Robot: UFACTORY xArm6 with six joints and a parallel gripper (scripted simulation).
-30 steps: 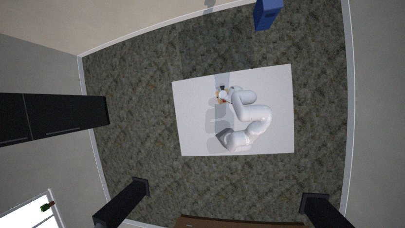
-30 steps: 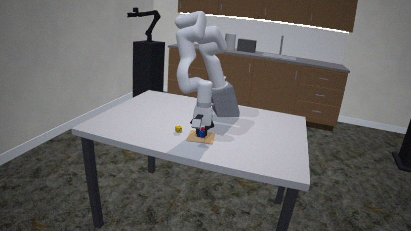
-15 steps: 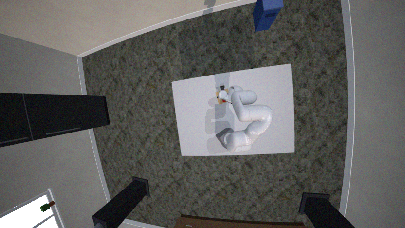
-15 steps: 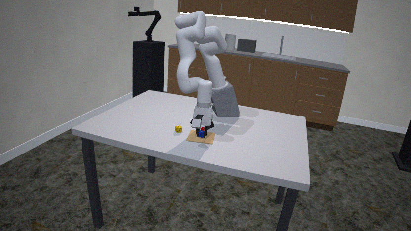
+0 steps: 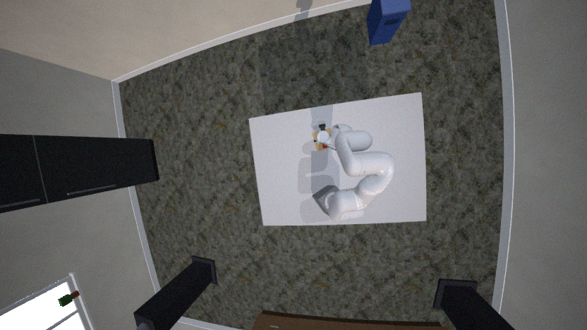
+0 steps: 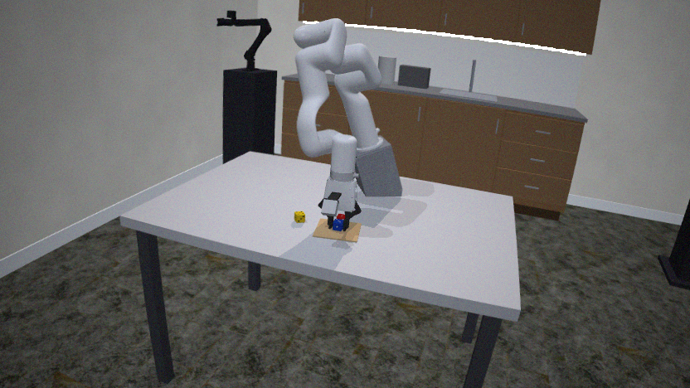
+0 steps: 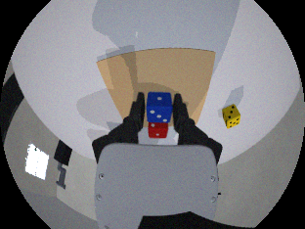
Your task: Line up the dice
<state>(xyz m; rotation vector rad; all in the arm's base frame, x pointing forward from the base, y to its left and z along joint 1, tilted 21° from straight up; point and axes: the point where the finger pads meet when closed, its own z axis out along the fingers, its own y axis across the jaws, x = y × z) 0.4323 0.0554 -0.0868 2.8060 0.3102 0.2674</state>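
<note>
Dark mottled floor (image 5: pixel 204 163) (image 6: pixel 96 313), brown cupboards (image 5: pixel 348 323) (image 6: pixel 449 149) behind, pale table (image 5: pixel 283 163) (image 6: pixel 207 212) (image 7: pixel 54 73) with the robot base (image 5: pixel 324 196) (image 6: pixel 381 168) at its back. Tan mat (image 5: pixel 317 145) (image 6: pixel 323 234) (image 7: pixel 171 66) lies flat on the table.

Blue die (image 6: pixel 337 225) (image 7: pixel 159 107) is on the mat, between the fingers of the gripper (image 5: pixel 323 139) (image 6: pixel 338 226) (image 7: pixel 158 100). Fingers stand apart, slim gap each side of the die in the wrist view, so open, not gripping. Red die (image 5: pixel 324 146) (image 6: pixel 341 216) (image 7: pixel 157 130) sits just on the base side of blue; can't tell if they touch, or if red is fully on the mat.

Yellow die (image 6: pixel 299 216) (image 7: pixel 231 116) is off the mat, on the bare table beside it.

Progress: looks like two of three placed, blue just being let go. Red's top seems a one, blue's a three, yellow's likely higher, so order fits so far. Left: back off without nudging blue, fetch yellow, set it beyond blue on the far part of the mat, same face up, in line, release. Room there looks enough. Risk: fingers clipping blue or red on the way up.
</note>
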